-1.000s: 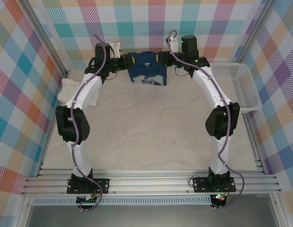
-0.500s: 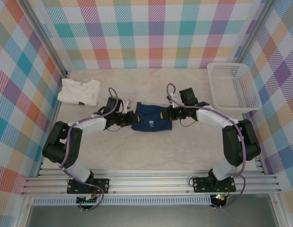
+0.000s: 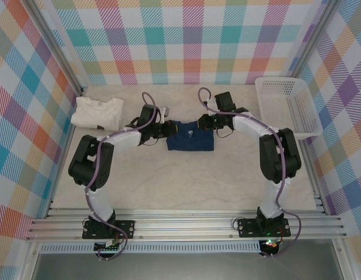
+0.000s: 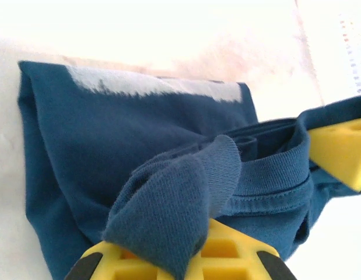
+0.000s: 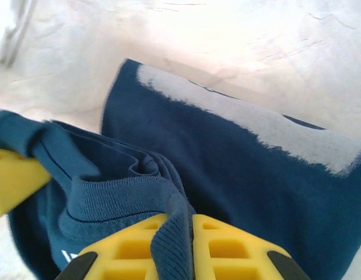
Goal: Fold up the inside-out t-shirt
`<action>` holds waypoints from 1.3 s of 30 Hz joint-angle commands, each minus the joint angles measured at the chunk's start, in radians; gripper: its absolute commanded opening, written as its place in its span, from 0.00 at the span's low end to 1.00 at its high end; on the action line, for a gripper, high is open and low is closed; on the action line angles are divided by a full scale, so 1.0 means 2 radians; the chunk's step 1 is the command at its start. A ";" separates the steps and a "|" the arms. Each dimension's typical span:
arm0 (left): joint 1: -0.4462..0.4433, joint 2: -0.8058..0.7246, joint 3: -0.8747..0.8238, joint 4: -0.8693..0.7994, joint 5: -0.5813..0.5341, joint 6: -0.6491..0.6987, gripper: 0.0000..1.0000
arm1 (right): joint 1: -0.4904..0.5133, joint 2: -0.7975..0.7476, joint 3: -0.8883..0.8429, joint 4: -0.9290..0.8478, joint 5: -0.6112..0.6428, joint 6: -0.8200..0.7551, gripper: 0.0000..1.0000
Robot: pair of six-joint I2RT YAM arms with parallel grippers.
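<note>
- The inside-out t-shirt (image 3: pixel 190 140) lies as a compact navy rectangle on the table (image 3: pixel 186 186), in the middle of its width and toward the far half. It sits between the two arms' wrists.
- A second ago it hung in the air at the back wall, stretched between both raised arms. Half a second ago it was down on the table but nearer the bases. Now it is farther back and looks flatter.
- The left gripper (image 3: pixel 167 129) is at the shirt's left edge. In the left wrist view a bunched fold of navy cloth is pinched between its yellow fingers (image 4: pixel 232 254), so the claw is narrow and clamped on the shirt.
- The right gripper (image 3: pixel 202 123) is at the shirt's far right corner. In the right wrist view a ribbed edge of the shirt runs down between its yellow fingers (image 5: pixel 227 242), so this claw is also closed tight on the cloth.
- Both arms are now stretched farther toward the back wall than half a second ago, with their elbows drawn in toward the middle.
- A small white label (image 3: pixel 190 135) shows on the shirt's upper face.
- In both wrist views the neck band is crumpled near the fingers, while the rest of the cloth lies smooth.
- The cream shirt (image 3: pixel 98 112) lies folded at the far left, well apart from the navy one and in the same spot as half a second ago.
- The white basket (image 3: pixel 288 111) stands at the far right, unchanged.
</note>
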 commanded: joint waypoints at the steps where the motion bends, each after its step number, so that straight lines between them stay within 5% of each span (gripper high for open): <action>1: 0.013 0.043 0.035 -0.017 -0.028 0.023 0.04 | -0.010 0.045 0.038 -0.021 0.027 -0.022 0.12; 5: 0.026 0.079 0.056 0.007 -0.039 0.018 0.12 | -0.018 0.110 0.107 -0.025 0.030 -0.031 0.20; 9: 0.036 0.113 0.102 -0.003 -0.041 0.013 0.33 | -0.029 0.141 0.158 -0.044 0.029 -0.028 0.35; 18: 0.055 0.060 0.088 -0.035 -0.066 0.016 0.65 | -0.056 0.064 0.133 -0.066 0.024 -0.038 0.54; 22: 0.055 0.039 0.054 -0.053 0.003 0.005 0.85 | -0.056 0.018 0.056 -0.062 0.001 0.002 0.66; 31: 0.044 0.091 0.078 -0.083 0.072 0.002 0.91 | -0.045 0.044 0.007 -0.013 -0.056 0.076 0.75; 39: 0.016 0.126 0.094 -0.083 0.079 -0.001 0.92 | -0.038 0.078 -0.007 0.013 -0.066 0.098 0.68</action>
